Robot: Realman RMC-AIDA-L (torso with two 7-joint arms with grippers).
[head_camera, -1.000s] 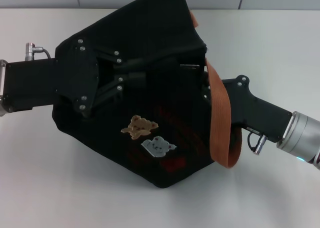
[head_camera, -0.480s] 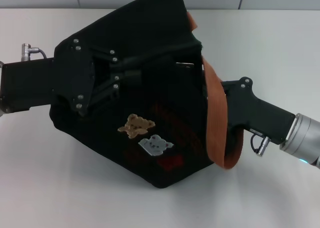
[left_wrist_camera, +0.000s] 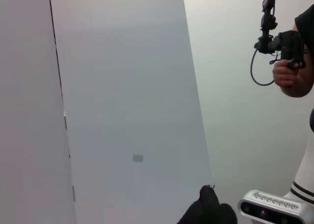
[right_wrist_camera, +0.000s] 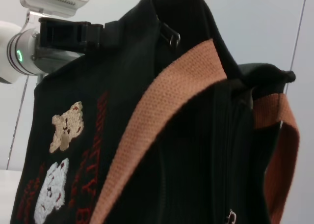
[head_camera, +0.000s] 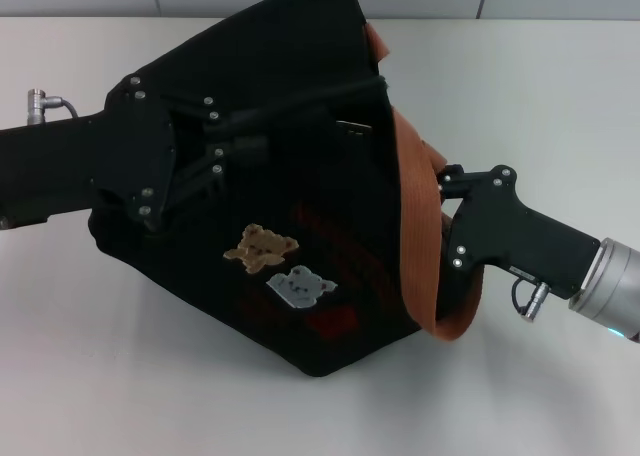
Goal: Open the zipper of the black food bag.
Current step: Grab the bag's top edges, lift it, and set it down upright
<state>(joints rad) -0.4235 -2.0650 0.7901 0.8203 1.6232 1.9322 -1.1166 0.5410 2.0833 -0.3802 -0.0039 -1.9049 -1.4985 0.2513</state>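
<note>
- My left gripper [head_camera: 235, 151] comes in from the left side of the table [head_camera: 90, 376], its linkage fingers pressed onto the side panel of the bag [head_camera: 300, 96]; I cannot tell whether they pinch fabric or just lie against it.
- My right gripper [head_camera: 440, 191] sits against the bag's right end, behind the orange-brown strap [head_camera: 415, 236]; its fingers are hidden, but it is shut, and I cannot tell whether it pinches something thin.
- The bag is tipped, resting on one lower corner near the table's middle, between the two grippers. Whether it holds anything I cannot see.
- On the bag's facing panel are a tan bear patch [head_camera: 258, 246], a white patch [head_camera: 300, 286] just beside it, and dark red lettering.
- The zipper [right_wrist_camera: 223, 150] shows in the right wrist view as a ribbed black line on the bag's end between the strap's two runs, with a small silver pull [right_wrist_camera: 230, 216] low on it.
- A small metal ring [head_camera: 353, 129] sits near the bag's upper edge.
</note>
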